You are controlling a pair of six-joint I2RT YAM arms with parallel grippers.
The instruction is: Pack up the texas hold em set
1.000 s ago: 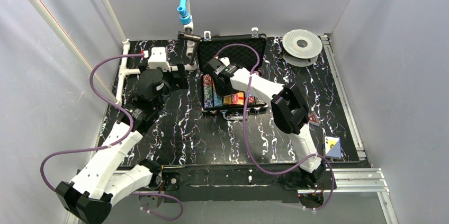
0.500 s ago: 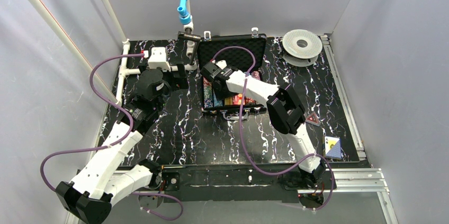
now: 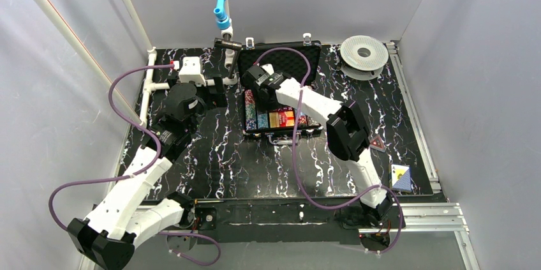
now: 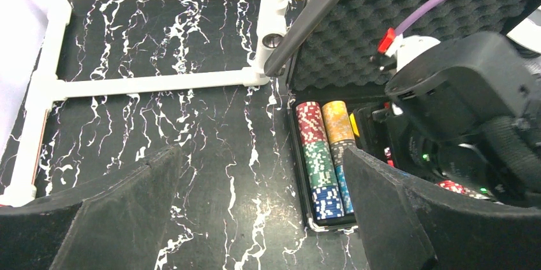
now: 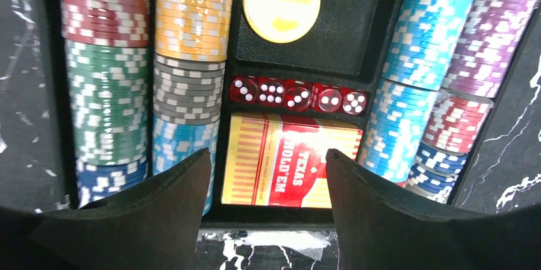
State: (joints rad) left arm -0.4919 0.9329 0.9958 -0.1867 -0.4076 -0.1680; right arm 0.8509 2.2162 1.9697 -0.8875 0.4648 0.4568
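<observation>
The texas hold em set's black case [image 3: 314, 131] lies open at the table's back middle, its foam lid [image 3: 288, 59] raised. The right wrist view shows coloured chip rows [image 5: 107, 78], a yellow disc [image 5: 281, 0], red dice [image 5: 298, 96] and a red-yellow card deck [image 5: 290, 161] in the tray. My right gripper [image 5: 266, 155] hangs open above the deck, holding nothing; in the top view this gripper [image 3: 255, 86] hovers over the case's left part. My left gripper [image 4: 260, 155] stands open over bare table just left of the case's chips [image 4: 322, 155]. A blue card box [image 3: 401, 177] lies at the front right.
A round white-grey spool [image 3: 363, 55] sits at the back right. A small red triangular piece [image 3: 377, 143] lies right of the case. A white pipe frame [image 3: 150, 85] runs along the left edge, and a dark bar [image 4: 306, 21] leans beside the case's left corner.
My right gripper's jaws have opened wider and its wrist has shifted slightly toward the back of the case. The left arm has not moved.
</observation>
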